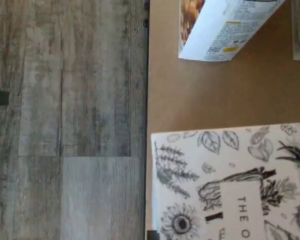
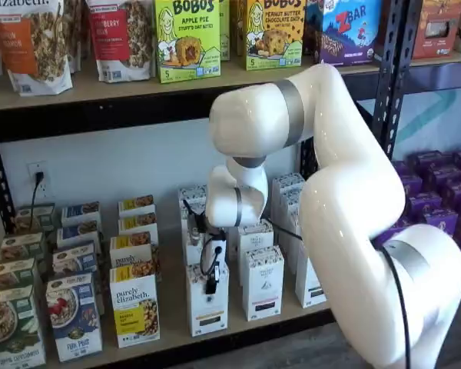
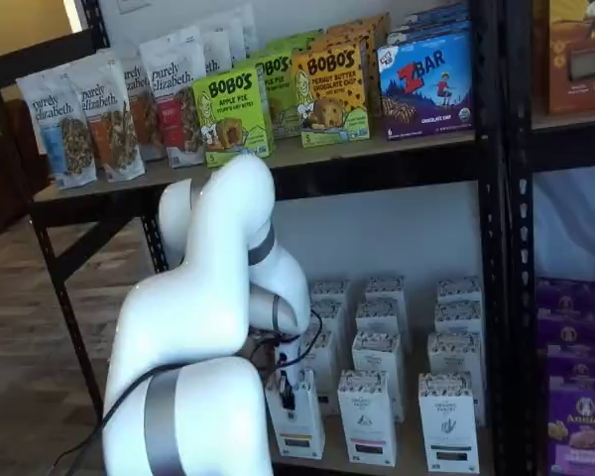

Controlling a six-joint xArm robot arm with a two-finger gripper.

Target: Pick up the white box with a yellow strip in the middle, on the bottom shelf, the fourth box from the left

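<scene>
The white box (image 2: 207, 307) stands in the front row on the bottom shelf (image 2: 169, 304), a tall narrow carton with a patterned top and a dark label near its base. In both shelf views my gripper (image 2: 212, 278) comes down over its top. One black finger lies flat against its front face and the other is hidden behind it, so the gripper is shut on the box (image 3: 299, 424). The gripper (image 3: 286, 393) hangs under the white arm. The wrist view shows the box's leaf-patterned top (image 1: 230, 185) close up on the tan shelf board (image 1: 210, 95).
More white cartons (image 2: 263, 280) stand right of and behind the held one. Purely elizabeth boxes (image 2: 135, 307) stand close on its left. A black upright (image 2: 390, 77) and purple boxes (image 2: 438, 200) are at the right. Wood floor (image 1: 65, 120) lies past the board's edge.
</scene>
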